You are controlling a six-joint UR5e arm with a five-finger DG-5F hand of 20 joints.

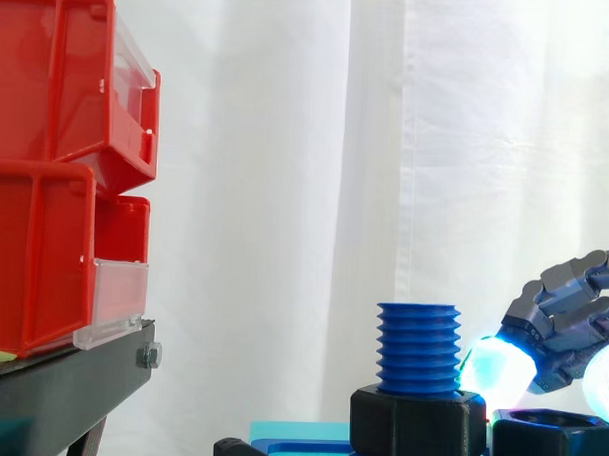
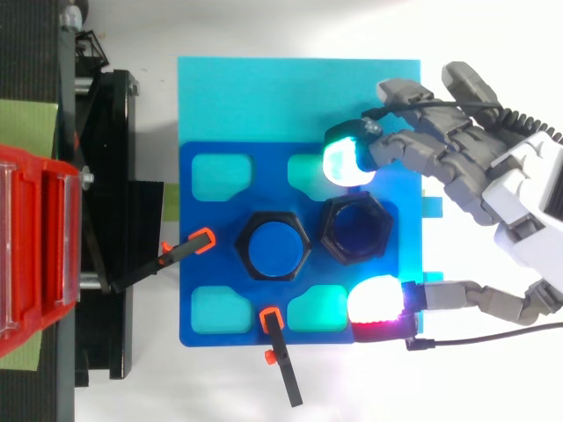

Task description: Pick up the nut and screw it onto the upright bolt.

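A white desk [image 2: 264, 26] carried a cyan sheet [image 2: 290, 97]; on that sheet lay a darker blue plate [image 2: 211, 272] with rounded cut-outs showing cyan beneath; the blue bolt [image 2: 274, 246] stood upright near the plate's middle in a black hexagonal base; the black nut [image 2: 325, 230] lay flat on the plate just beside it; two black clamps [image 2: 180, 253] with orange tips reached onto the plate's edges, seemingly pressing it; beside the sheet, a black stand [image 2: 114, 176] bore red bins [image 2: 35, 246].
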